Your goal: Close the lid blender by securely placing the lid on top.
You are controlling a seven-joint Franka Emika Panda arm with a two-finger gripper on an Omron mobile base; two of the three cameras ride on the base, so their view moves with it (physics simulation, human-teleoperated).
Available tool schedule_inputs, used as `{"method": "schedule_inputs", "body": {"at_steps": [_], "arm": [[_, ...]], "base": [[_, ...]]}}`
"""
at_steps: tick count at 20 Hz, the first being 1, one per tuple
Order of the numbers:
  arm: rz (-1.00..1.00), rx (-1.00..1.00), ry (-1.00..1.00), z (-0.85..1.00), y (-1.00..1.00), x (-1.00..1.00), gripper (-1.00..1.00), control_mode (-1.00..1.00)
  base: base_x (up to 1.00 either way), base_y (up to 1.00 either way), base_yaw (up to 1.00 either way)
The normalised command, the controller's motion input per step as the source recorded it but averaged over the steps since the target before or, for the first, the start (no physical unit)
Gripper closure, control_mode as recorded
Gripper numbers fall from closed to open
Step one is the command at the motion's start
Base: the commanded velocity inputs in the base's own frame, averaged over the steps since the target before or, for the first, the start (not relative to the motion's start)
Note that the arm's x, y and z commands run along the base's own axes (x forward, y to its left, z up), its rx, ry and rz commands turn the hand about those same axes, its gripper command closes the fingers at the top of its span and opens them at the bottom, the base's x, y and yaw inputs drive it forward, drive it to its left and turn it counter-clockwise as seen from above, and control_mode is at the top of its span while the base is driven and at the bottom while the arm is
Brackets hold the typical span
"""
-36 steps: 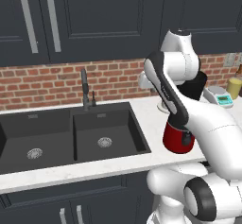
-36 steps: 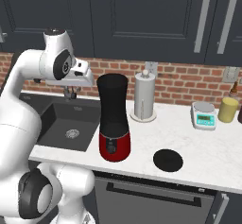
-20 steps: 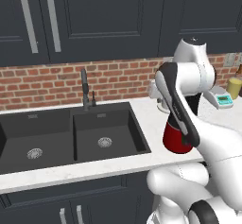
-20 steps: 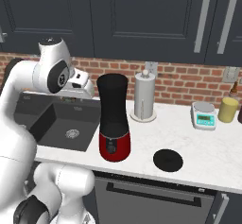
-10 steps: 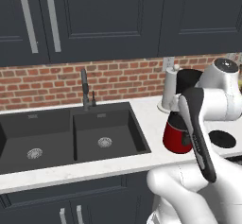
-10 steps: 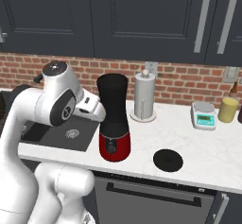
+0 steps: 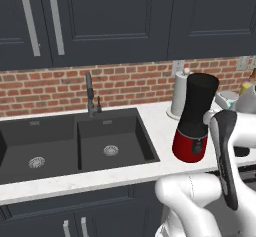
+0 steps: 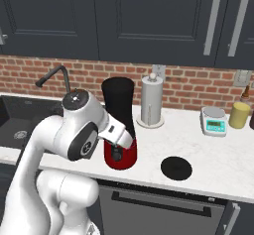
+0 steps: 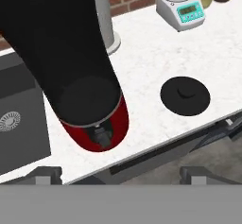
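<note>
The blender (image 8: 119,102) stands on the white counter, a black jar on a glossy red base (image 7: 189,146). In the hand view the blender (image 9: 71,57) fills the upper left, seen from above and in front. The lid (image 8: 176,168) lies flat on the counter to the blender's right, a small black round cap (image 9: 185,95) with a knob in its middle. My gripper (image 9: 122,176) is open, its fingertips (image 9: 45,173) far apart with nothing between them. It hovers in front of the blender's base, short of the lid and apart from it.
A paper-towel roll (image 8: 152,100) stands behind the blender. Near the brick wall at the right are a small kitchen scale (image 8: 214,121) and a yellow bottle (image 8: 239,115). A double sink (image 7: 75,141) with a faucet (image 7: 90,93) lies left. The counter's front edge (image 9: 156,145) runs just below the lid.
My arm has swung from the sink side to the right, and the hand has dropped in front of the blender. The blender and lid have not moved.
</note>
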Motion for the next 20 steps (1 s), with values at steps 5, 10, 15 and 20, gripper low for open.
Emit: {"method": "schedule_inputs", "body": {"at_steps": [5, 10, 15, 20], "arm": [[-0.12, 0.0, 0.02, -0.07, -0.77, 0.0, -1.0, -1.0], [-0.09, 0.0, 0.03, -0.14, -0.8, 0.0, -1.0, -1.0], [-0.05, 0.0, 0.02, -0.13, -0.67, 0.0, -1.0, -1.0], [-0.01, 0.02, 0.0, -0.03, -0.42, 0.01, -1.0, -1.0]], "base": [[0.0, 0.0, 0.0], [0.0, 0.0, 0.0], [0.0, 0.0, 0.0], [0.0, 0.0, 0.0]]}}
